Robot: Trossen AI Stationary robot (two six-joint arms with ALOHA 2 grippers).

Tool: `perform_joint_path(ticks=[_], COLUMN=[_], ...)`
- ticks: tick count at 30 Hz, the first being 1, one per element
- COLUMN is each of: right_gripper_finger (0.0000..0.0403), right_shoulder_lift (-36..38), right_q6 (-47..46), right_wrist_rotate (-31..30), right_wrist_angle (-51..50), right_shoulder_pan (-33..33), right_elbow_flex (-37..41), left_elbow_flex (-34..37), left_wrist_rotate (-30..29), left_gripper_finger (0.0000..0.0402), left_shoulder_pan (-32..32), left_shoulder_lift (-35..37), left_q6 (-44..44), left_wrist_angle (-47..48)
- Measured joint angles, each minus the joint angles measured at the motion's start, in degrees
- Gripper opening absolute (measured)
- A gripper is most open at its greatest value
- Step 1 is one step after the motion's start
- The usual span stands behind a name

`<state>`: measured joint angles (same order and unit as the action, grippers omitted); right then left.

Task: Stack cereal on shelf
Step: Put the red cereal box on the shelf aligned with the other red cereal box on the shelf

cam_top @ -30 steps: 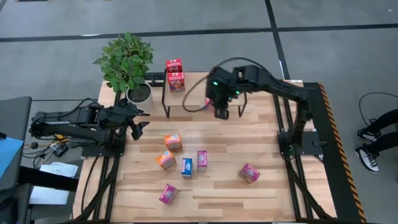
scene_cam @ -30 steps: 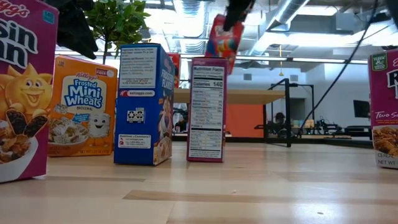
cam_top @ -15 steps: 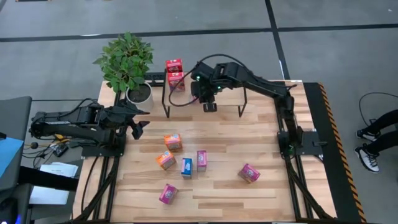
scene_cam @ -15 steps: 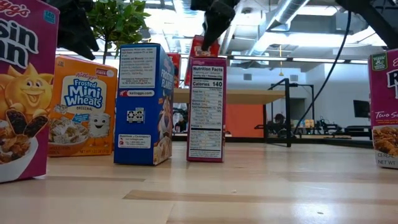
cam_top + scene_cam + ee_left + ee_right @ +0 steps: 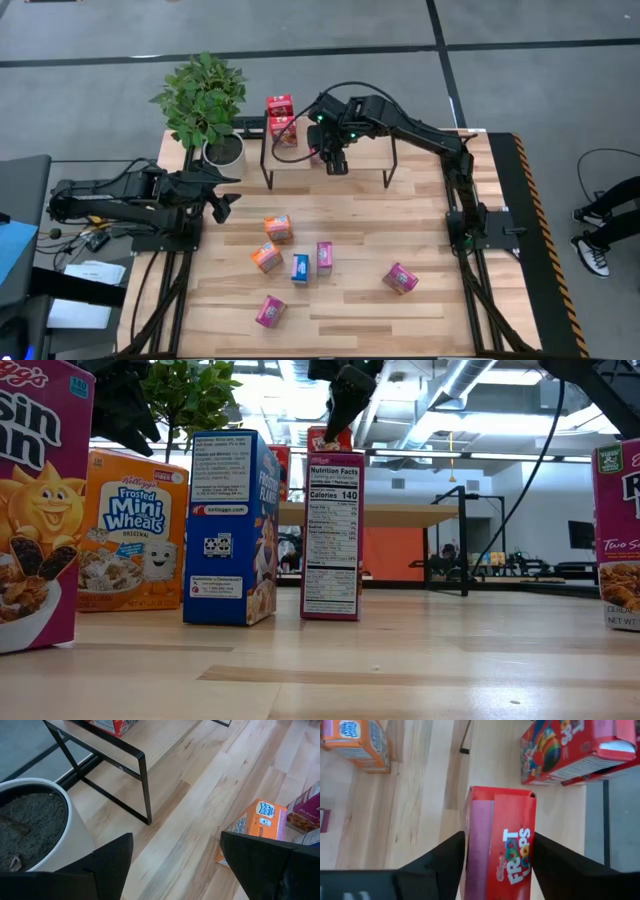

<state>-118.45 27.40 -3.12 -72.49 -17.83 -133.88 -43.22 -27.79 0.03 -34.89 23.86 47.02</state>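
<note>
— Plank table [image 5: 430, 300] under the overhead camera, a potted plant [image 5: 205, 100] at its 11 o'clock corner: how much cereal is shelved?

— Two red boxes [image 5: 281, 120] sit at the left end of the shelf [image 5: 365, 155], which stands along the table's 12 o'clock edge. A third, a red Froot Loops box [image 5: 502, 845], is between the fingers of the right gripper [image 5: 336, 160], over the shelf board just beside those two.

— Is it set down?

— Cannot tell; by the low view it looks at or very near the board, with the fingers opening around it.

— What remains?

— Six boxes on the table, by my count: an orange box [image 5: 278, 228] near centre, a second orange one [image 5: 266, 257] toward 7 o'clock of it, a blue box [image 5: 301, 268] and a magenta box [image 5: 325, 256] side by side, another magenta [image 5: 270, 311] near 6 o'clock, and one more [image 5: 401, 278] toward 4 o'clock.

— The other arm?

— The left gripper [image 5: 222, 203] waits at 9 o'clock, fingers spread, holding nothing. Roughly a third done, I judge.
</note>
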Motion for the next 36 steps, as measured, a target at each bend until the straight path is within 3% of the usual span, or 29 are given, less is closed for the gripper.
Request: perform_joint_path(ticks=[16,36], right_gripper_finger=[0.0255,0.0255], right_shoulder_lift=[0.0,0.0], right_q6=[0.5,-1.4], right_wrist_rotate=[0.2,0.8], right_wrist_angle=[6.2,2.4], right_shoulder_pan=[-2.3,-2.5], right_elbow_flex=[0.0,0.0], left_elbow_flex=[0.0,0.0], left_wrist_rotate=[-2.1,-3.6], left_gripper_finger=[0.0290,0.0290], left_shoulder_pan=[0.0,0.0], left_shoulder_lift=[0.0,0.0], left_q6=[0.0,0.0], left_wrist_angle=[0.0,0.0])
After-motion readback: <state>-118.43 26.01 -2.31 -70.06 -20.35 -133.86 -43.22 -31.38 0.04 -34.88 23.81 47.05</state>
